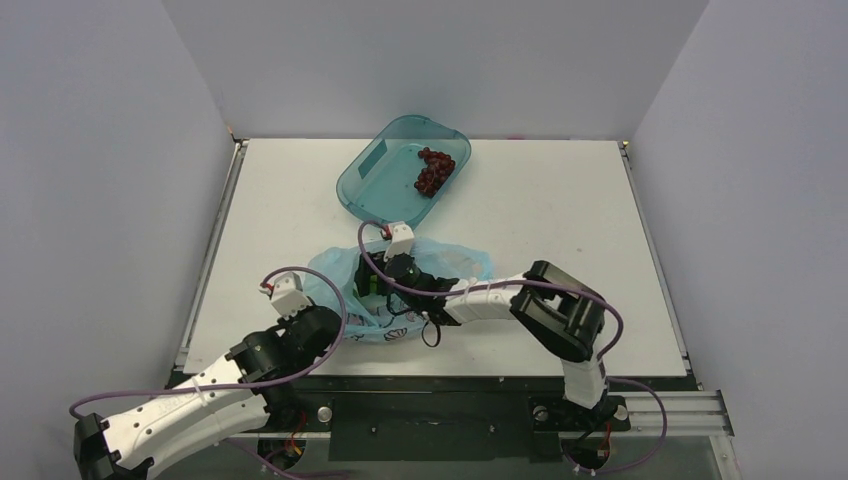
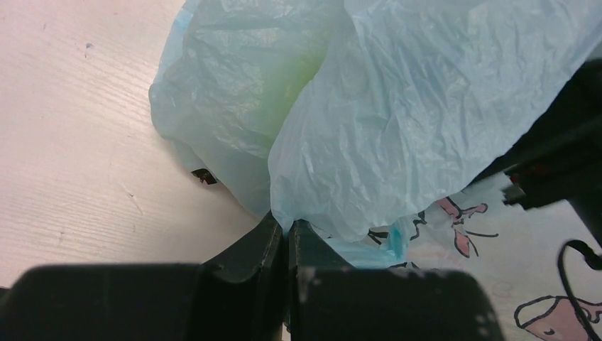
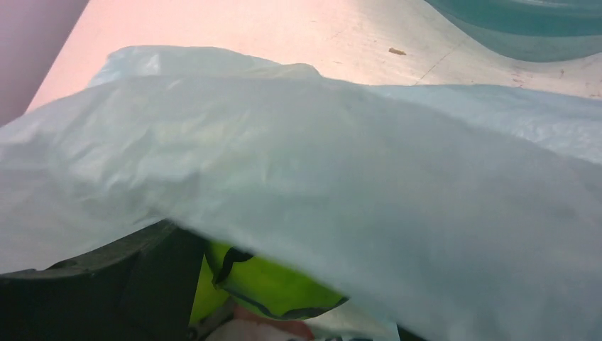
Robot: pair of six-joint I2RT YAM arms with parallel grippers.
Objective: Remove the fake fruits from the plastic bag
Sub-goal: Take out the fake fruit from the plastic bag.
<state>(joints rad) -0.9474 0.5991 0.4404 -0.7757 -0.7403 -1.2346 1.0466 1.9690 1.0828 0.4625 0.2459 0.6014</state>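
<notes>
The light blue plastic bag [image 1: 450,262] lies crumpled at the table's middle. My left gripper [image 1: 343,314] is shut on a fold of the bag's near-left edge [image 2: 287,226]. My right gripper [image 1: 376,283] reaches into the bag from the right. A green fruit with a dark squiggle [image 3: 270,284] sits against its left finger [image 3: 106,284]; the bag [image 3: 355,163] hides the other finger. A green tint [image 2: 302,71] shows through the plastic [image 2: 397,106]. The dark red grapes [image 1: 435,170] lie in the teal tub [image 1: 370,180]. I cannot make out a second green fruit.
The teal tub stands behind the bag, tilted toward the back right; its rim shows in the right wrist view [image 3: 525,28]. The white table [image 1: 560,200] is walled at the back and both sides. The right arm's elbow [image 1: 560,310] sits near the front edge.
</notes>
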